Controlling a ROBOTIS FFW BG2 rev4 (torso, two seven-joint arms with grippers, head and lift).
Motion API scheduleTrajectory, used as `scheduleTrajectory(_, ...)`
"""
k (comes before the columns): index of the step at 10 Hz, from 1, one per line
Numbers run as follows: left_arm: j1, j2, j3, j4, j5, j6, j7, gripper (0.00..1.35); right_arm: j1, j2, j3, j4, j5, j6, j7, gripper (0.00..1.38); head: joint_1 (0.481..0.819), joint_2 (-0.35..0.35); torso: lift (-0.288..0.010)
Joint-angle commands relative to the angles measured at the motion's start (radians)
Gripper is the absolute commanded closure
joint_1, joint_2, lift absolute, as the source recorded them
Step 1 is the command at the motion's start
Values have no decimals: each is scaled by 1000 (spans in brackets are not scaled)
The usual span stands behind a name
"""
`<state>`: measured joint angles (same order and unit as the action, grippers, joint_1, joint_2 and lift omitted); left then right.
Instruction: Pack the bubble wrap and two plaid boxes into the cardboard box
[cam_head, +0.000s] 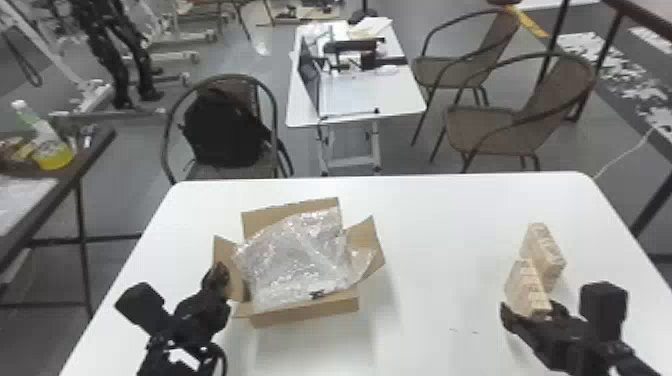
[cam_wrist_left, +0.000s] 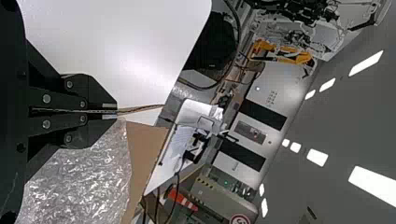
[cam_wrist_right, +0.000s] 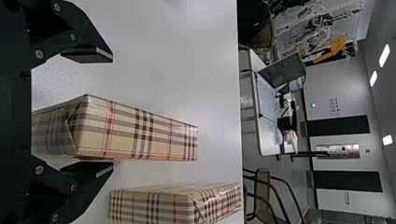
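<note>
The left gripper (cam_head: 231, 285) had its fingers together, clamped on a side flap (cam_head: 228, 265) of the cardboard box (cam_head: 305, 312), which sat open just to that gripper's right. Inside, bubble wrap (cam_head: 300, 255) filled the opening beside the clamped flap. The right gripper (cam_head: 530, 310) held its 2 fingers apart, with the nearer plaid box (cam_head: 527, 290) standing between them on the white table (cam_head: 440, 215). Beyond that gripper's fingertips and a little rightward stood plaid box number 2 (cam_head: 547, 250), near the other.
</note>
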<state>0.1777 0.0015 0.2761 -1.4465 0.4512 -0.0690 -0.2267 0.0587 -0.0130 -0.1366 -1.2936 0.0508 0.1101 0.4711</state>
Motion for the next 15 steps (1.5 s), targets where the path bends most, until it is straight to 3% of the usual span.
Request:
scheduleTrajectory(1, -1, -4, 0, 0, 1, 0, 0, 1214, -10, -1, 3, 5, -3, 8, -3, 840, 695, 156, -14)
scheduleTrajectory(6, 2, -4, 3, 0, 1, 0, -3, 1214, 43, -15, 49, -92, -75, 17, -6, 888, 695, 162, -14)
scheduleTrajectory(9, 0, -4, 3, 2, 1, 0, -5, 1214, 44, -56, 196, -303, -197, 26, -6, 892, 695, 200, -14)
scheduleTrajectory(10, -3, -4, 2, 3, -2, 3, -5, 1214, 27, -70, 236, -382, -183, 71, -6, 924, 695, 230, -14)
scheduleTrajectory(11, -3, -4, 0, 3, -2, 3, -5, 1214, 18, -68, 252, -412, -186, 91, -6, 1098, 695, 257, -14)
scheduleTrajectory(12, -3, -4, 0, 3, -3, 3, -5, 1214, 12, -56, 262, -420, -206, 91, -6, 1148, 695, 265, -14)
scheduleTrajectory(15, -12, -4, -12, 11, -3, 8, -5, 1214, -91, -50, 400, -383, -247, 82, 1, 1130, 695, 313, -14)
